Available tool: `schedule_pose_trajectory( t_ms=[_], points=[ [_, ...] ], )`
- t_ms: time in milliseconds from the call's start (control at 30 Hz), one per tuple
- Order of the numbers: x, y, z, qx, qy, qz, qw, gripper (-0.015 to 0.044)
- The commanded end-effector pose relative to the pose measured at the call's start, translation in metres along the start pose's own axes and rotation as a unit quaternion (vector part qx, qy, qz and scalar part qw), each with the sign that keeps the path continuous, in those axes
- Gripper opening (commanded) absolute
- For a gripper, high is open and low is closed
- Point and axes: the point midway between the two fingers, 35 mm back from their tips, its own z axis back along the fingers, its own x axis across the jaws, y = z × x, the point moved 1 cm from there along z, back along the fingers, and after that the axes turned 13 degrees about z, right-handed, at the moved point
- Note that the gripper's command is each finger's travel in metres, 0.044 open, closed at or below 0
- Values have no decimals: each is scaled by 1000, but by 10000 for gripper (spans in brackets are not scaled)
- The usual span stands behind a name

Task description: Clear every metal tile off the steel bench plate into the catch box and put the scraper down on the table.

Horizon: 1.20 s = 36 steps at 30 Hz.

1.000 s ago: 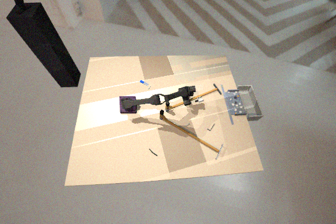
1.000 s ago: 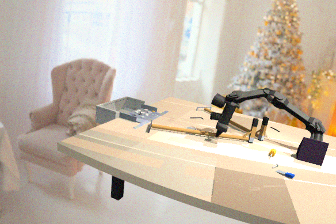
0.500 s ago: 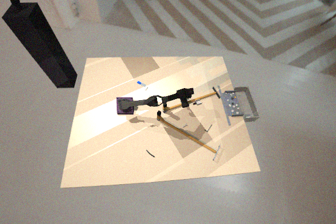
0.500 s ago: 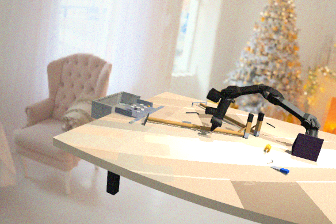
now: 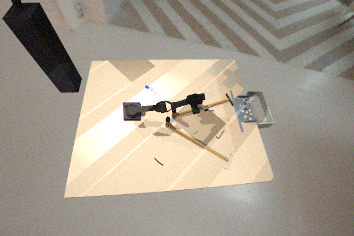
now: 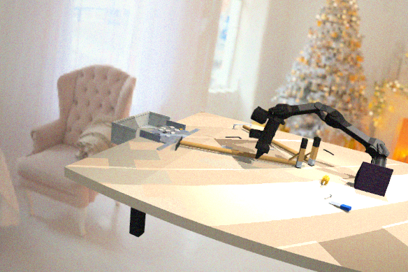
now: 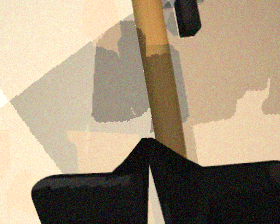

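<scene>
A blue-ended marker-like item (image 5: pixel 149 88) (image 6: pixel 344 207) lies flat on the counter (image 5: pixel 100 179) (image 6: pixel 195 210). A small yellow item (image 6: pixel 325 180) rests near it. A dark curved strip (image 5: pixel 158 161) (image 6: pixel 328 152) lies separately. Beyond the counter stand a tufted pink armchair (image 6: pixel 94 95) and a decorated tree (image 6: pixel 332 60).
</scene>
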Motion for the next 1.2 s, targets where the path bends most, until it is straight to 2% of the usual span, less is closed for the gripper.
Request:
schedule_pose_trajectory(
  t_ms=[0, 300, 533, 667, 1167],
  points=[
    [0, -3, 12, -5, 1, -2, 1000, 0],
    [0, -6, 28, -10, 3, -4, 1000, 0],
    [38, -10, 26, -6, 2, -4, 1000, 0],
    [41, -11, 26, -6, 2, -4, 1000, 0],
    [43, 0, -2, 13, 0, -14, 1000, 0]
  ],
)
